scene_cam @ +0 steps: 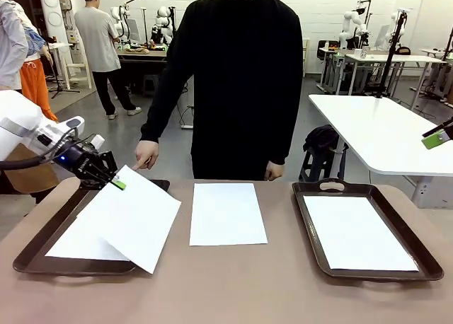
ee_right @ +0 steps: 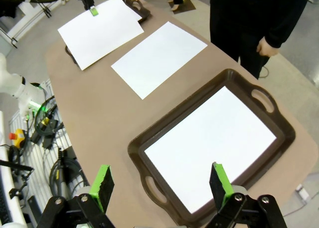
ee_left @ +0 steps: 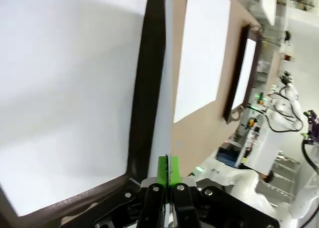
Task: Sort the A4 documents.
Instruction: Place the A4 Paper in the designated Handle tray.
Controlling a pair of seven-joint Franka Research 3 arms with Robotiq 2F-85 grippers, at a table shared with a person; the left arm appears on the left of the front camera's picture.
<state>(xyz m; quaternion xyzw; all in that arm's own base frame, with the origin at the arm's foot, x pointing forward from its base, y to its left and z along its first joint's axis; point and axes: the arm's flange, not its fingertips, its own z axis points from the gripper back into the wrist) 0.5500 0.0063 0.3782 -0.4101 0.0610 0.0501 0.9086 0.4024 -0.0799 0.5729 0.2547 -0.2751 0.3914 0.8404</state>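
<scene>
1. Now the left gripper hangs over the far left corner of the bench, jaws pressed together on the far corner of the held sheet, 1 of 4 A4 documents.
2. From that pinched corner the held sheet slopes down toward the near edge, turned askew. It covers the right half of the left tray, and its low corner pokes past that tray's near right corner. Whether this corner touches anything I cannot tell.
3. Under it, the left-tray sheet lies flat on the tray floor, its right part hidden.
4. Seen from the left wrist, the green pads are closed with only a thin paper edge between them.
5. At the bench's middle, the middle sheet lies flat on the bare top, between the 2 trays and touching neither.
6. Along the right edge sits the right tray, with the right-tray sheet flat inside it, square to the walls.
7. High above that side, the right gripper has its jaws spread wide apart and holds nothing. Its wrist camera looks down on the right tray, with the near handle below the fingers.
8. Behind the far edge stands a person in black. 1 hand hangs near the left tray's far right corner, with a finger pointing down. The other hand hangs loosely by the far edge, between the middle sheet and the right tray.
</scene>
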